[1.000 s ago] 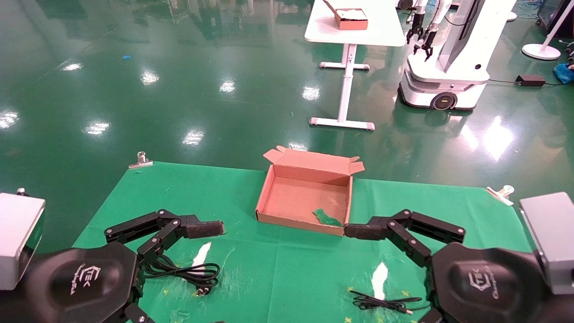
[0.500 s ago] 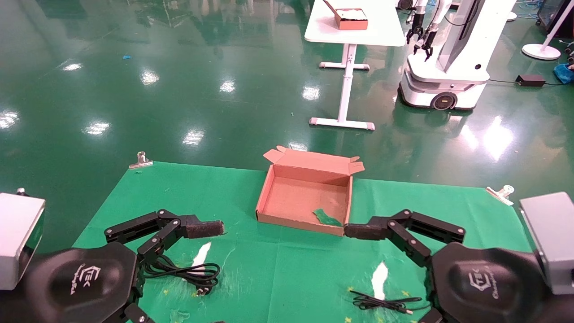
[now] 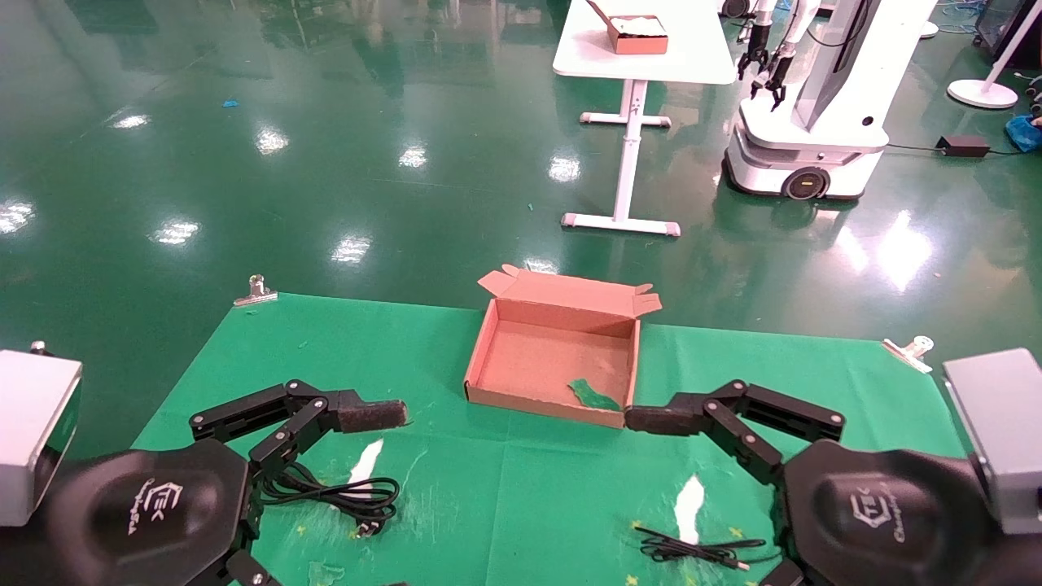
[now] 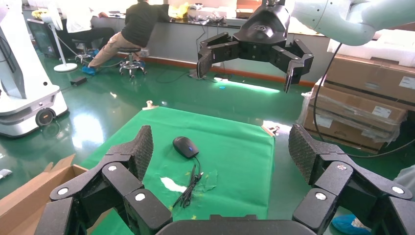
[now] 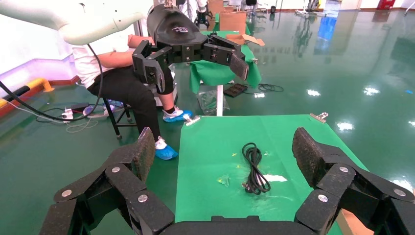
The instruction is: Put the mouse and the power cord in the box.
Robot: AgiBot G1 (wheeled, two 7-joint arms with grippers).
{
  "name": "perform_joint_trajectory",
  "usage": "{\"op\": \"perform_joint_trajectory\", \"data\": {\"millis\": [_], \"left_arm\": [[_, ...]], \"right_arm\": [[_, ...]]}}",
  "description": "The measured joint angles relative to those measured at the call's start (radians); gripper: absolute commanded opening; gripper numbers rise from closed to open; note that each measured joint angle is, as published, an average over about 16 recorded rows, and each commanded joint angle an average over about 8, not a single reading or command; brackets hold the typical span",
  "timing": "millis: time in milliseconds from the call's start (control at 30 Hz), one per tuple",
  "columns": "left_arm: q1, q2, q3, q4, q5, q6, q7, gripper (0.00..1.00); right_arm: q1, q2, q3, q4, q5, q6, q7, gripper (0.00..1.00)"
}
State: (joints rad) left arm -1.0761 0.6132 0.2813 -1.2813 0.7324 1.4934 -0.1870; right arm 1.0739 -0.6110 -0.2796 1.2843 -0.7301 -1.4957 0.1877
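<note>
left pincer (image 3: 370,417) released | right pincer (image 3: 651,419) released | box (image 3: 488,342) between, unobstructed

The head camera looks forward and down from above the near edge of the green mat (image 3: 326,350), taking in most of the mat, the box (image 3: 553,362) at its far middle, and the hall floor beyond. The left wrist camera sits low behind the left gripper (image 4: 220,161) and faces across the mat toward the right gripper (image 4: 254,49). The right wrist camera sits behind the right gripper (image 5: 222,156) and faces back toward the left gripper (image 5: 188,51). All three views share the mat.
</note>
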Motion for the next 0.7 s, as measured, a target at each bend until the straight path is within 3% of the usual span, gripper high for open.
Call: {"op": "perform_joint_trajectory", "data": {"millis": [367,533,700], "left_arm": [[-0.049,0.009,0.037,0.019,0.077,0.026,0.012,1.00],[-0.141,0.032,0.113,0.068,0.212,0.053,0.045,1.00],[-0.270,0.079,0.226,0.160,0.417,0.073,0.107,1.00]], "right_arm": [[0.018,0.012,-0.025,-0.043,-0.044,-0.031,-0.015,1.00],[0.065,0.021,-0.073,-0.132,-0.121,-0.055,-0.054,1.00],[0.155,0.011,-0.146,-0.268,-0.267,-0.066,-0.133,1.00]]}}
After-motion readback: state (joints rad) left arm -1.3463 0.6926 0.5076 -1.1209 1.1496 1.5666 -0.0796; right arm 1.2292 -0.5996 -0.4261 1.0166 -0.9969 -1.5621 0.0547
